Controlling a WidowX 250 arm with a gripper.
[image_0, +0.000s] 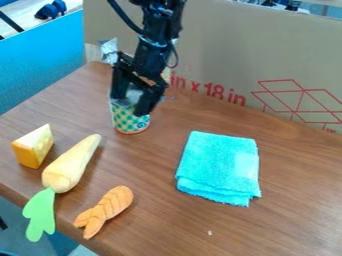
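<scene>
We look down at a slant on a brown wood-grain table (294, 172), with a blue panel (40, 60) beyond its left edge and a big sheet of cardboard (227, 45) standing along its back, marked with red print and a red line drawing. In the room behind, at the top left corner, we can make out some dark blue objects (51, 9) on a pale surface. Near the table's front left edge we see a yellow wedge (33, 146) like cheese, beside it a cream-coloured toy root (70, 167) whose green leaves (41, 214) reach out past the edge, and an orange braided piece (105, 210) to the right of them. A folded turquoise cloth (219, 167) lies flat right of the middle, with a small pale speck (210, 233) in front of it. The patterned cup (129, 121) stands upright towards the back left, directly under the gripper (130, 106), its upper part between the two fingers. We see those fingers spread apart, one at each side of the cup, though we cannot tell whether either one touches it. The black arm (158, 30) comes in from the top edge, and its gripper points down, tilted slightly.
</scene>
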